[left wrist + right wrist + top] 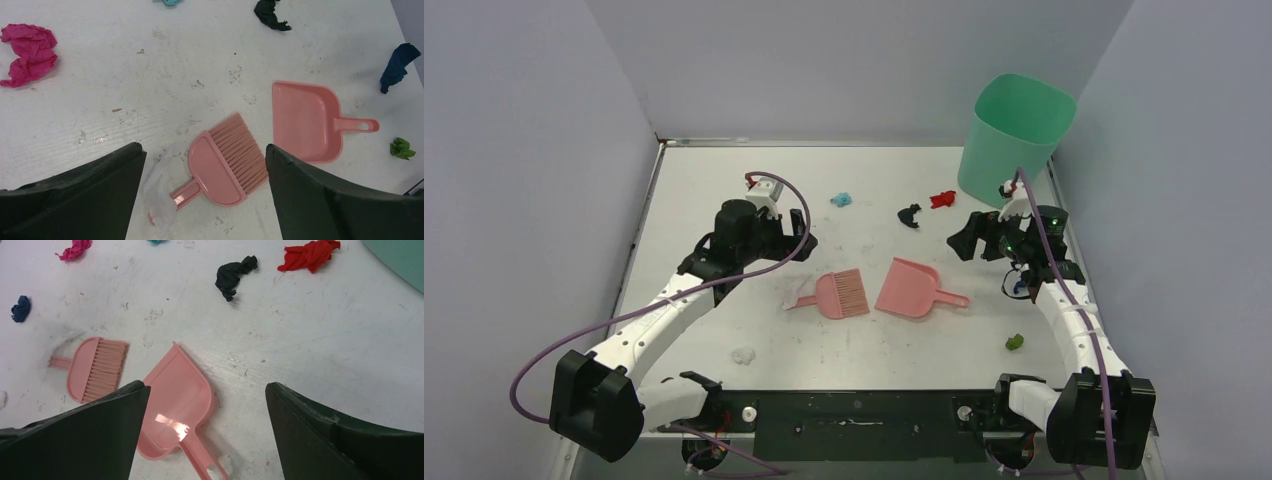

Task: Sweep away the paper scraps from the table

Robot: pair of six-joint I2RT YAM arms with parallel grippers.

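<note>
Paper scraps lie scattered on the table (724, 330): red (942, 200), black (909, 214), light blue (841, 199), green (1014, 341) and white (743, 355). The left wrist view shows a magenta scrap (27, 52) and a dark blue one (397, 65). My left gripper (802, 232) hangs open above the table, left of and behind the pink brush (225, 162), with nothing between its fingers. My right gripper (964, 240) is also open and empty, hovering right of the pink dustpan (175, 405). A whitish translucent scrap (160, 192) covers the brush handle.
A green bin (1016, 135) stands at the back right corner, just behind my right arm. Brush (844, 295) and dustpan (909, 290) lie side by side at mid-table. Grey walls close in the left, back and right sides.
</note>
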